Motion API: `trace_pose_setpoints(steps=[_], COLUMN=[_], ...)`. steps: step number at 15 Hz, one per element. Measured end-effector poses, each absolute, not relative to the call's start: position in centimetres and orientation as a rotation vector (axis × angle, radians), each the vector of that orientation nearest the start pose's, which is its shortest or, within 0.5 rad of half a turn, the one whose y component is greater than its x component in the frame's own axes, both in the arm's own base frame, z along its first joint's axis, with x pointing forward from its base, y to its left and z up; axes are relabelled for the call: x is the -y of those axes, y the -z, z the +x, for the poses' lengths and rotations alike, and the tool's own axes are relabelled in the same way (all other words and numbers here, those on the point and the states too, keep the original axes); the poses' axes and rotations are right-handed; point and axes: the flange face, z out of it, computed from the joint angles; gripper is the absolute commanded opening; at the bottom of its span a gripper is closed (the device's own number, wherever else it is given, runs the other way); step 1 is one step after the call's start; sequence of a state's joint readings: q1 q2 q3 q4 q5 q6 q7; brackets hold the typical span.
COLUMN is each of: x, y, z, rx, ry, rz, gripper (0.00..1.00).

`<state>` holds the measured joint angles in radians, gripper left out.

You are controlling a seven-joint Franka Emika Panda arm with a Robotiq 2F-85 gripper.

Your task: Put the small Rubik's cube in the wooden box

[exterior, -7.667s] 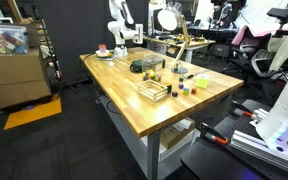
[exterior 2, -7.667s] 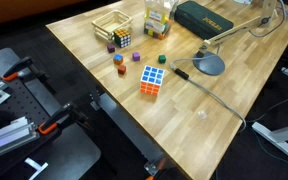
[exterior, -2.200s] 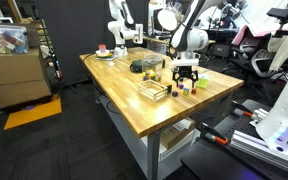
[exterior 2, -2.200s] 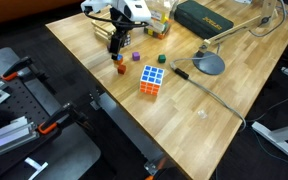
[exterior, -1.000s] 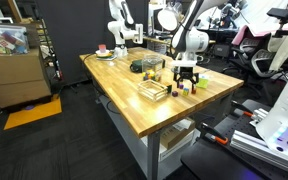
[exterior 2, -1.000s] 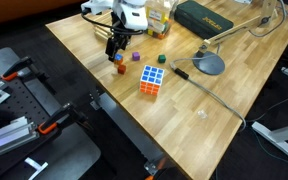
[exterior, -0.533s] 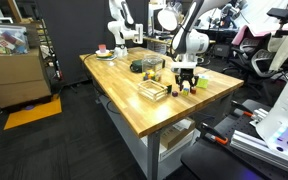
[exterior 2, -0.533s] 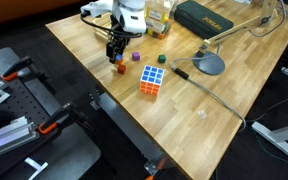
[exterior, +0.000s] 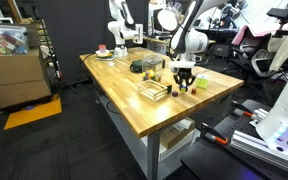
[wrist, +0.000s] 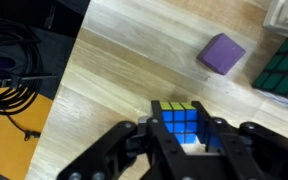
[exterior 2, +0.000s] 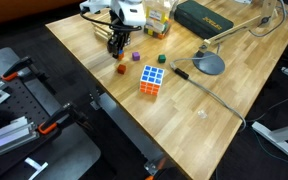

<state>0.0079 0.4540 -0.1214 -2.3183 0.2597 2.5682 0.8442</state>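
The broad butcher-block wooden table [exterior 2: 219, 115] carries the shallow pale wooden box [exterior: 153, 91] and a large multicoloured Rubik's cube [exterior 2: 152, 79]. My pincer [wrist: 184, 138] pinches the small Rubik's cube [wrist: 179, 122], blue face towards my wrist camera, outside the box though near it. A small purple square block [wrist: 222, 53] lies close by.

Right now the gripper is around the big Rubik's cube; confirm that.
Not the big one. The gripper is around the small cube, as the wrist view shows; the big cube sits apart in an exterior view.
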Motion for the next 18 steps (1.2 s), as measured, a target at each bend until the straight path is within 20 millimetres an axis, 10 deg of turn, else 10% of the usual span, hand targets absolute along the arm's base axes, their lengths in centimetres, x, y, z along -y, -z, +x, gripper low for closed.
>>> trace_pose_setpoints(steps=[10,18], x=[-2.2,-6.6], y=[-22.3,-20.7], z=[50.5,53.6], rx=[-1.439,-0.907], ry=[-0.014,-0.070], rz=[-2.868,-3.072], gripper=[0.08,0.08])
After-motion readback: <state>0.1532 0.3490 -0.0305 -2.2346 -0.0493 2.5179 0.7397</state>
